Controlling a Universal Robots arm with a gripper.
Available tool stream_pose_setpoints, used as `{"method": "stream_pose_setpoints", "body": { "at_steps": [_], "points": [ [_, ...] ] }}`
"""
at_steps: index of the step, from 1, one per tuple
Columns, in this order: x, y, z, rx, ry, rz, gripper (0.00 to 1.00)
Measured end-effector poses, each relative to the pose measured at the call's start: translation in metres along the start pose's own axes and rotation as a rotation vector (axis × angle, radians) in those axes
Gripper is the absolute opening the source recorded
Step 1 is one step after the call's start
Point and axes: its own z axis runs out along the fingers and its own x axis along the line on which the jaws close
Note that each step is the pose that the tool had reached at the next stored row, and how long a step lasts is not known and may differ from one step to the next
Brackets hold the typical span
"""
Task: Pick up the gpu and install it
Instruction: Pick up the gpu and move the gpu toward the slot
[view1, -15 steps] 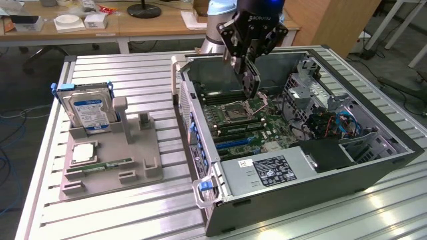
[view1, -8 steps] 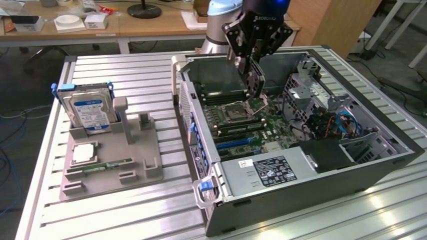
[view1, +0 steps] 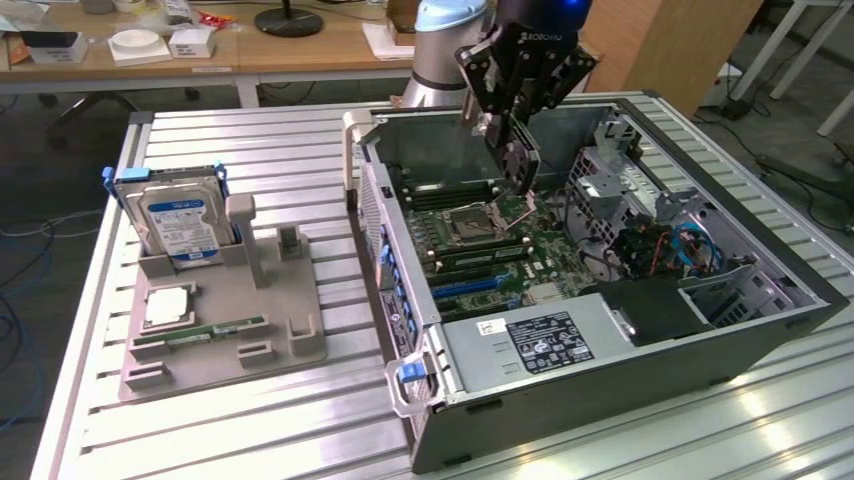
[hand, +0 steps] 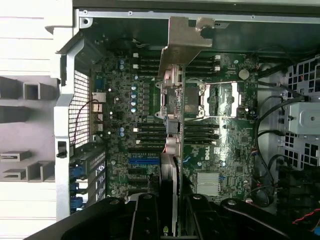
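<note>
My gripper (view1: 514, 118) hangs over the open computer case (view1: 601, 400), shut on the gpu (view1: 521, 160). The gpu is a thin dark card and hangs edge-down above the motherboard (view1: 494, 250), near the processor socket. In the wrist view the gpu (hand: 171, 125) runs edge-on away from my gripper (hand: 172, 217), and its silvery bracket (hand: 182, 45) is at the far end. Black fingers (hand: 145, 220) clamp the card on both sides. Blue expansion slots (hand: 142, 161) lie on the board beside the card, and the card is apart from them.
On the exterior view's left a grey fixture (view1: 220, 310) holds a blue-labelled hard drive (view1: 180, 220), a processor chip (view1: 167, 305) and a green memory stick (view1: 214, 328). Inside the case are a power supply (view1: 534, 345), cables (view1: 667, 250) and drive cages. The slatted metal table (view1: 240, 430) surrounds everything.
</note>
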Motion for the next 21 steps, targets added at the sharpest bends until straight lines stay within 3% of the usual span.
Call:
{"method": "stream_pose_setpoints", "body": {
  "at_steps": [21],
  "points": [
    [-0.032, 0.0001, 0.0010, 0.0000, 0.0000, -0.001, 0.26]
  ]
}}
